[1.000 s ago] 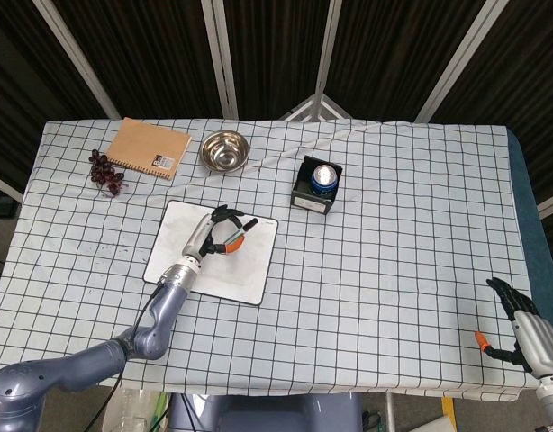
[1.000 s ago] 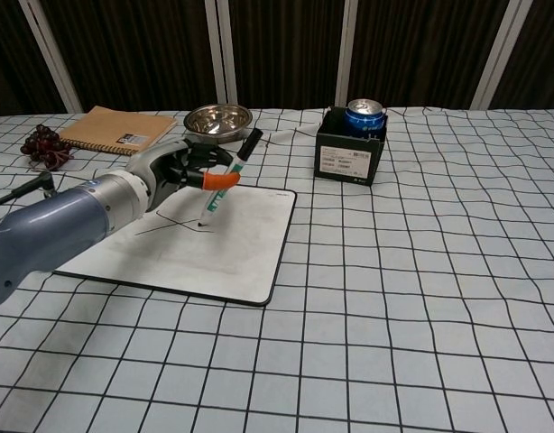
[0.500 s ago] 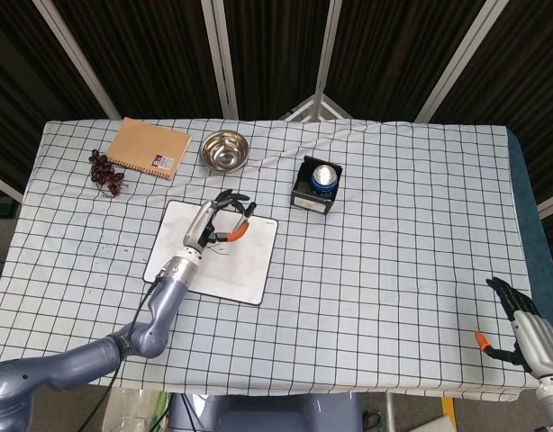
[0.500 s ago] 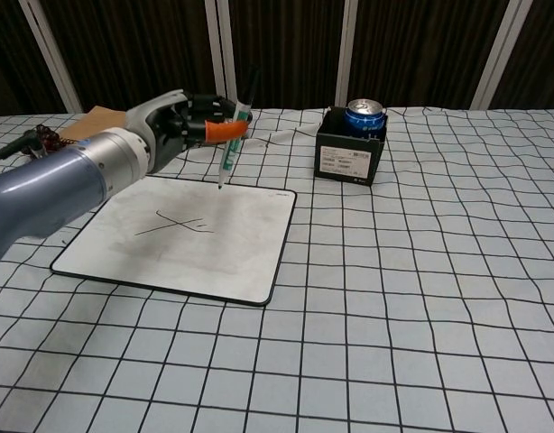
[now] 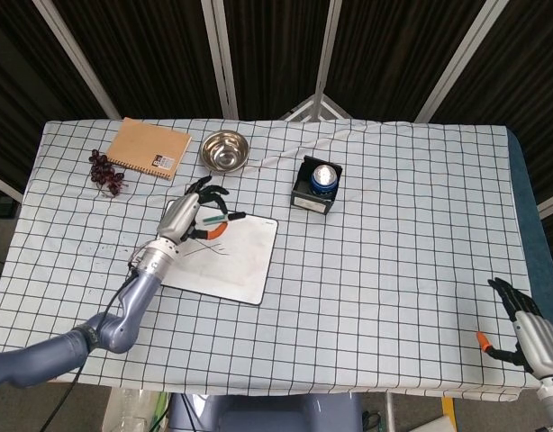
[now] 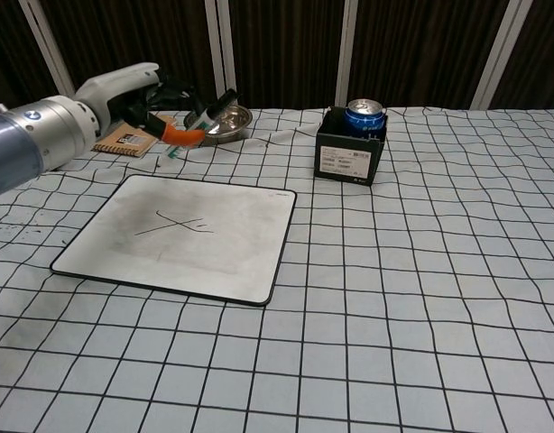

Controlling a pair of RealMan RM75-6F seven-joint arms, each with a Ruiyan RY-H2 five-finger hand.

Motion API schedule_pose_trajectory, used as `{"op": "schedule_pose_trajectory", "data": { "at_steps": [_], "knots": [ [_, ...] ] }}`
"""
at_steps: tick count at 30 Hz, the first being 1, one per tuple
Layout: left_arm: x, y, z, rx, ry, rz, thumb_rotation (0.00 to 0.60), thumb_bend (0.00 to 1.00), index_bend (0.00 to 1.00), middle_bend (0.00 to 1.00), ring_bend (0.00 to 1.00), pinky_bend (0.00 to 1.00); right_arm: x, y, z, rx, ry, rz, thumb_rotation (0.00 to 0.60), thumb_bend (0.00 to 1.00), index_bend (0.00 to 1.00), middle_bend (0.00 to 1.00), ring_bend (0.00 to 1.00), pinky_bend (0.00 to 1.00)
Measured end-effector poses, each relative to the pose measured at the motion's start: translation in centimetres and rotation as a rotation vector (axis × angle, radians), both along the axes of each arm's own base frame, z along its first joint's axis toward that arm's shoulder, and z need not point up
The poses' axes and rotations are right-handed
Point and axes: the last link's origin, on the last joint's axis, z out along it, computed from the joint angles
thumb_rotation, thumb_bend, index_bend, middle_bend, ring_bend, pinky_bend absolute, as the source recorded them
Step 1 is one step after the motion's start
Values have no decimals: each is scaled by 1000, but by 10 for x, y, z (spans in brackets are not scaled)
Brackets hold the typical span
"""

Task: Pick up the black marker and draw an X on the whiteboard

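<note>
My left hand (image 5: 188,217) (image 6: 142,97) holds the black marker (image 6: 201,124) (image 5: 217,224), raised well above the whiteboard's far left part. The marker is held at a slant, its cap end toward the steel bowl. The whiteboard (image 5: 249,270) (image 6: 241,244) lies flat on the checked cloth and carries a thin black X (image 6: 176,222) near its left middle. My right hand (image 5: 529,333) hangs off the table's front right corner, fingers apart, holding nothing; the chest view does not show it.
A steel bowl (image 5: 225,149) (image 6: 219,119) sits behind the board. A brown notebook (image 5: 150,148) and dark grapes (image 5: 106,171) lie at the far left. A black box with a blue can (image 5: 318,184) (image 6: 353,144) stands right of the board.
My left hand has lifted the marker off the board and swung it up and to the left, tilting it from steep to a lower slant. The X stays on the board. The right hand has not moved.
</note>
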Motion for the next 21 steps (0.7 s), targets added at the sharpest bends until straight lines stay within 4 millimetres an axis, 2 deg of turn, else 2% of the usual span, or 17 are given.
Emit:
{"op": "schedule_pose_trajectory", "data": {
  "at_steps": [7,10,14,18,21],
  "knots": [
    [-61,-12,20,80,397,0,600,432,685,193,0,0,1,1,0,4,6,4,600,352,0,0,0,0],
    [-85,-19,28,97,519,17,600,422,669,182,0,0,2,1,-1,5,9,6,600,352,0,0,0,0],
    [-108,-24,36,111,646,26,600,410,642,164,0,0,2,1,-1,5,12,4,600,352,0,0,0,0],
    [-123,-29,39,107,679,65,600,328,537,81,0,0,2,2,-1,2,14,2,600,352,0,0,0,0],
    [-130,-32,41,106,696,88,600,268,418,13,0,0,2,2,-1,1,16,1,600,352,0,0,0,0]
  ]
}}
